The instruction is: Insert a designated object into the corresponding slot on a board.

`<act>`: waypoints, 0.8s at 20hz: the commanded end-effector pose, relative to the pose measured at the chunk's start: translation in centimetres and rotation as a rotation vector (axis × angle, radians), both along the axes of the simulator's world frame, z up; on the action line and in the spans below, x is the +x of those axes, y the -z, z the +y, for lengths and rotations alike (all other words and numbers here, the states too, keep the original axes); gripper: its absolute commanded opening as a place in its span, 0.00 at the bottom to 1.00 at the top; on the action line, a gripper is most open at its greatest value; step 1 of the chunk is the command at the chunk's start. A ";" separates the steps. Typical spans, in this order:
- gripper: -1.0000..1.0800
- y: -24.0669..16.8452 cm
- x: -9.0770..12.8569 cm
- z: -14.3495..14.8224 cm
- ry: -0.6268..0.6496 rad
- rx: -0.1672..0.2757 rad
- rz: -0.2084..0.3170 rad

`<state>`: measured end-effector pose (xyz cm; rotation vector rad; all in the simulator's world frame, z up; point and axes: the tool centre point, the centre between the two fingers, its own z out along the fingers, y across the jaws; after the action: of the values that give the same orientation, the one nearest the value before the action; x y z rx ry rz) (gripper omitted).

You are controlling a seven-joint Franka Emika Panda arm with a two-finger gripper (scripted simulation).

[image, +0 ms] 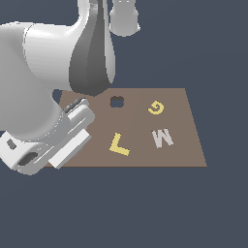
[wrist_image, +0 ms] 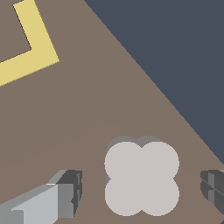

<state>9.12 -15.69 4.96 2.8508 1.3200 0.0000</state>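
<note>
Pincer (wrist_image: 141, 192) fingers stand apart, straddling the lobed pale block (wrist_image: 141, 178) without contact; block lies flat on the brown board (wrist_image: 87, 113), yellow L (wrist_image: 26, 48) well apart.

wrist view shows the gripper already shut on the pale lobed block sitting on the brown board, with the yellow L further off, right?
Not quite. In the wrist view the gripper is open: its fingers stand on either side of the pale lobed block, clear of it. The block does sit on the brown board, the yellow L further off.

Even flat simulator light, sharp renders, no glare, faint shading on rounded arm (image: 58, 53)
</note>
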 end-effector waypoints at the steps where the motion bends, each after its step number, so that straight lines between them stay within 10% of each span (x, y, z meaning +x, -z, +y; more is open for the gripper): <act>1: 0.96 0.3 0.0 0.0 -0.001 0.000 0.000; 8: 0.96 2.0 0.0 0.0 -0.002 0.000 0.000; 9: 0.00 2.0 0.0 0.0 -0.002 0.000 0.000; 16: 0.00 2.0 0.0 0.0 -0.002 0.000 0.000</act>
<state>9.17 -15.72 3.05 2.8490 1.3226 0.0003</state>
